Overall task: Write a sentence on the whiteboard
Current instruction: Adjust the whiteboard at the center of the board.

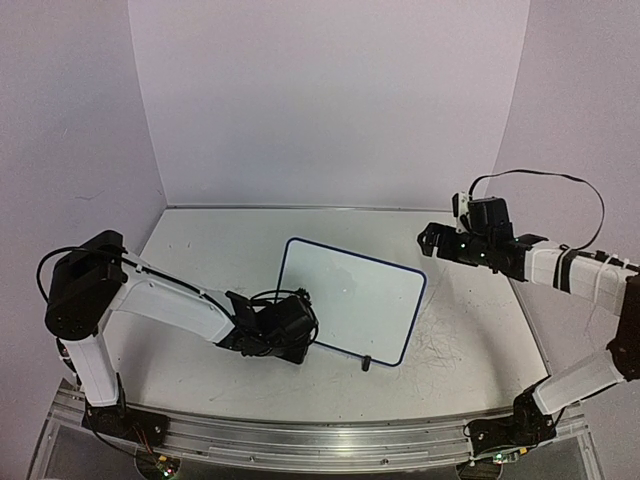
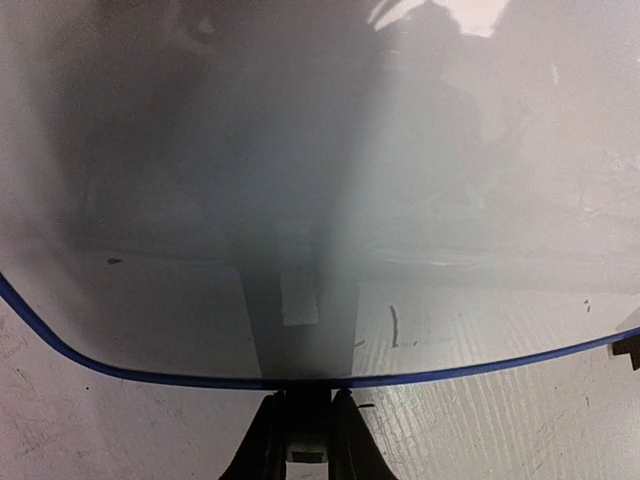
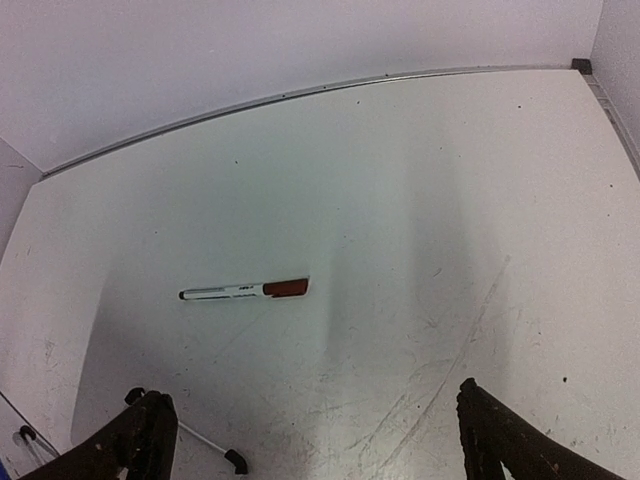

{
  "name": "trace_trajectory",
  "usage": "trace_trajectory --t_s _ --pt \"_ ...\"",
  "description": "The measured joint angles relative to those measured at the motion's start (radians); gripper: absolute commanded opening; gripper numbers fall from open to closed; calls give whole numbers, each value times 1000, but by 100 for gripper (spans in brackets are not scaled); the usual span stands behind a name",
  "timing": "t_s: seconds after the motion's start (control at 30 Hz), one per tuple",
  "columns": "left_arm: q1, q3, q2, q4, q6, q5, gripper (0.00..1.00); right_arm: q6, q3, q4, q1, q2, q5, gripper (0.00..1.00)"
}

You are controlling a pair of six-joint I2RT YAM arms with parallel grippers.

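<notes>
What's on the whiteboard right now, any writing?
No words. The whiteboard reads blank from above; the left wrist view shows only a short dark stroke and a speck near its blue frame. The table under it is covered.

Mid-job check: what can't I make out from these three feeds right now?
- Whether the left gripper pinches the whiteboard: left wrist view cuts its fingers at the bottom edge; in top view the gripper body covers the contact.
- The marker label: too small in right wrist view; top view shows no marker.
- The wire stand: mostly cut off at right wrist view's lower left corner.
</notes>
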Motion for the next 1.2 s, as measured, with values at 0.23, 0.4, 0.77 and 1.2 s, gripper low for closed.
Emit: trace_trajectory --t_s 0.23,0.4,0.77,1.2 --pt "6 -130 -91 29 -67 -32 0 -21 122 51 0 163 -14 97" --pt "12 -255 -206 4 -156 -67 0 -29 212 73 0 301 -45 96" --pt "12 -363 -308 -31 -311 -83 0 -148 354 62 18 520 -120 94" --pt "10 -351 -302 -61 -504 -107 0 -409 468 2 82 630 -151 87"
